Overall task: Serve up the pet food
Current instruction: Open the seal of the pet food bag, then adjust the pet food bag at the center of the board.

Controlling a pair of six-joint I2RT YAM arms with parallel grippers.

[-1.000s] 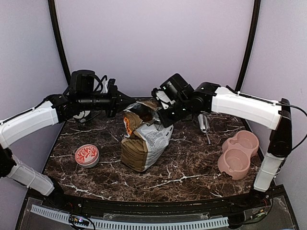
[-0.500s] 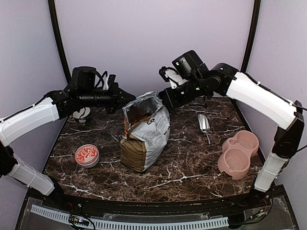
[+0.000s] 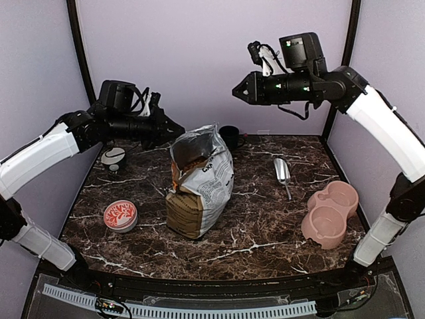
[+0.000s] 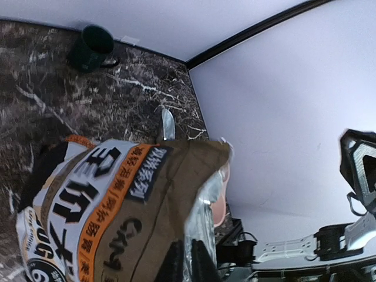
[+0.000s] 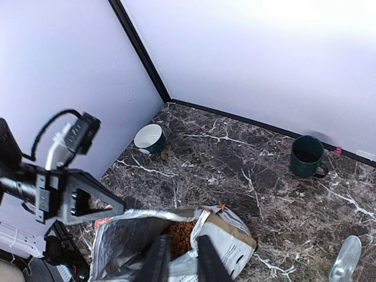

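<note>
Marble-veined dark tabletop (image 3: 265, 232) between lavender walls; tan-and-white printed paper bag (image 3: 199, 193) of reddish-brown kibble pellets (image 5: 179, 235) stands centre. Left gripper (image 3: 180, 135) jaws together by the bag's rim; right gripper (image 3: 236, 93) slightly apart, high over the back edge.

Open bag (image 3: 199, 193) upright on tabletop (image 3: 265, 239); red tin (image 3: 120, 215) left; scoop (image 3: 282, 171), pink bowl (image 3: 329, 212) right; mug (image 3: 230, 136), small bowl (image 3: 113, 156) behind.

The left arm (image 3: 36, 159) and right arm (image 3: 392, 129) wear smooth white shells on their long links, with black joints between. The left gripper (image 3: 178, 133) and right gripper (image 3: 236, 93) are black and taper to a point — black cables (image 3: 263, 56) loop above each wrist, by a boxy black camera housing (image 3: 302, 45).
</note>
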